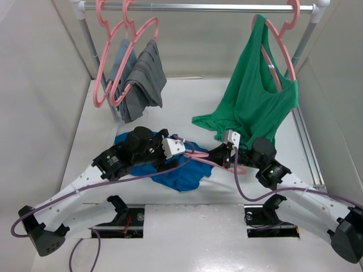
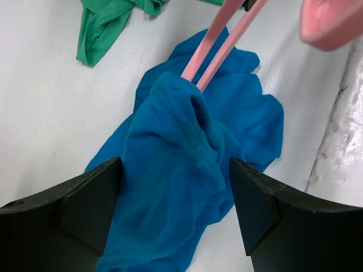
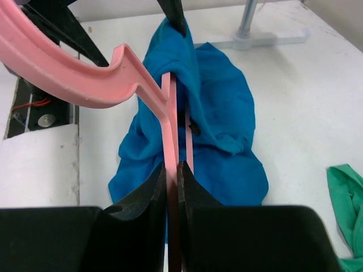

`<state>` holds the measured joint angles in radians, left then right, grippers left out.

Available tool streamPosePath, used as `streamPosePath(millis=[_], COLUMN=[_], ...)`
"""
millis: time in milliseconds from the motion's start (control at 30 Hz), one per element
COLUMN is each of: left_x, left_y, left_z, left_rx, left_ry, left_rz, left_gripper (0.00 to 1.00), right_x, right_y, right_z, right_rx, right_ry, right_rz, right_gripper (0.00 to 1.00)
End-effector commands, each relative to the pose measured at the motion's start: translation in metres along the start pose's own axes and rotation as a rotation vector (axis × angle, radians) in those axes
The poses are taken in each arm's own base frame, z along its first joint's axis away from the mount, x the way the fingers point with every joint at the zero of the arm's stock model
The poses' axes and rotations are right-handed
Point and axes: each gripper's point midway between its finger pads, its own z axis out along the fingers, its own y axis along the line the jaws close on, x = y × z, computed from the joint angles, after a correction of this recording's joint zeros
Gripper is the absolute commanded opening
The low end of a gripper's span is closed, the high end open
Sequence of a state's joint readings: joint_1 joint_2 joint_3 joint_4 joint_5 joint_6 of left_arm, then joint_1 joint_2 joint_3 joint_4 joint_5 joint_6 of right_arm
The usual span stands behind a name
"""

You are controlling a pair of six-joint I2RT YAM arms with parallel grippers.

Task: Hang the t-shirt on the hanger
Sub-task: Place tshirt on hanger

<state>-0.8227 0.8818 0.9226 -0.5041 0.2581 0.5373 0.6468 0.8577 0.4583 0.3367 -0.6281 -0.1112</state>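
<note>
Hanger (image 3: 168, 130) lengthwise left-right, left end inside t-shirt (image 3: 218, 113)

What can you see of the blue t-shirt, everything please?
The t-shirt is plain royal-blue soft fabric, crumpled in a heap on the white table between the two arms, not spread out. One ridge of it is bunched up, and the pink hanger's thin bars run into that fold. The left pincer stands open astride the ridge. The right pincer is shut on the hanger, not the cloth. No print shows.
</note>
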Motion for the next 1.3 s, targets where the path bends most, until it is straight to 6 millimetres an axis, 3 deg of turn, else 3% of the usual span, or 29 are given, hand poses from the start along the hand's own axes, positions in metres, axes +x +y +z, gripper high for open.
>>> streamPosePath(millis=[0,67,100,133,167,233,367,533,667,700,800,833,933,1000,1100,1267], left_x=[-0.017,-0.017,-0.025,-0.022,-0.039,-0.056,-0.08,-0.066,-0.07,-0.068,-0.086,-0.099,-0.123,-0.122,-0.109,-0.089], left_y=[-0.016,-0.007,0.002,0.016,0.03,0.05,0.055,0.035,0.061,0.075,0.098,0.102,0.093,0.081,0.052,0.013], left_z=[-0.005,-0.008,-0.02,-0.025,-0.034,-0.058,-0.075,-0.063,-0.068,-0.073,-0.085,-0.099,-0.105,-0.099,-0.084,-0.087], left_rx=[0.046,-0.017,-0.079,-0.17,-0.246,-0.378,-0.395,-0.284,-0.429,-0.512,-0.62,-0.64,-0.567,-0.492,-0.331,-0.157], left_ry=[-0.085,-0.106,-0.154,-0.162,-0.244,-0.335,-0.4,-0.354,-0.368,-0.351,-0.382,-0.414,-0.486,-0.476,-0.434,-0.401], left_rz=[-0.073,-0.074,-0.072,-0.06,-0.031,0.01,0.068,0.099,0.068,0.047,0.035,0.048,0.069,0.088,0.115,0.082], left_gripper=[0.72,0.72,0.75,0.93,1.0,1.0,1.0,1.0,1.0,1.0,1.0,1.0,1.0,1.0,1.0,1.0], right_x=[-0.018,-0.026,-0.023,-0.027,-0.029,-0.019,-0.014,-0.012,-0.01,-0.01,-0.007,-0.007,-0.004,-0.001,0.003,-0.005], right_y=[-0.048,-0.05,-0.052,-0.054,-0.055,-0.057,-0.059,-0.06,-0.055,-0.052,-0.053,-0.053,-0.053,-0.054,-0.053,-0.061], right_z=[-0.012,-0.012,-0.012,-0.01,-0.008,-0.005,-0.001,0.001,0.004,0.004,0.005,0.005,0.006,0.007,0.009,0.004], right_rx=[0.248,0.258,0.271,0.271,0.271,0.269,0.256,0.246,0.212,0.198,0.198,0.198,0.197,0.197,0.187,0.247], right_ry=[-0.043,-0.059,-0.053,-0.055,-0.058,-0.03,-0.012,-0.003,0.002,0.002,0.009,0.009,0.018,0.026,0.034,0.013], right_rz=[-0.006,-0.007,0.012,0.011,0.019,0.036,0.038,0.034,0.038,0.038,0.043,0.043,0.049,0.054,0.06,0.065], right_gripper=[0.0,0.0,0.0,0.0,0.0,0.0,0.0,0.0,0.0,0.0,0.0,0.0,0.0,0.0,0.0,0.0])
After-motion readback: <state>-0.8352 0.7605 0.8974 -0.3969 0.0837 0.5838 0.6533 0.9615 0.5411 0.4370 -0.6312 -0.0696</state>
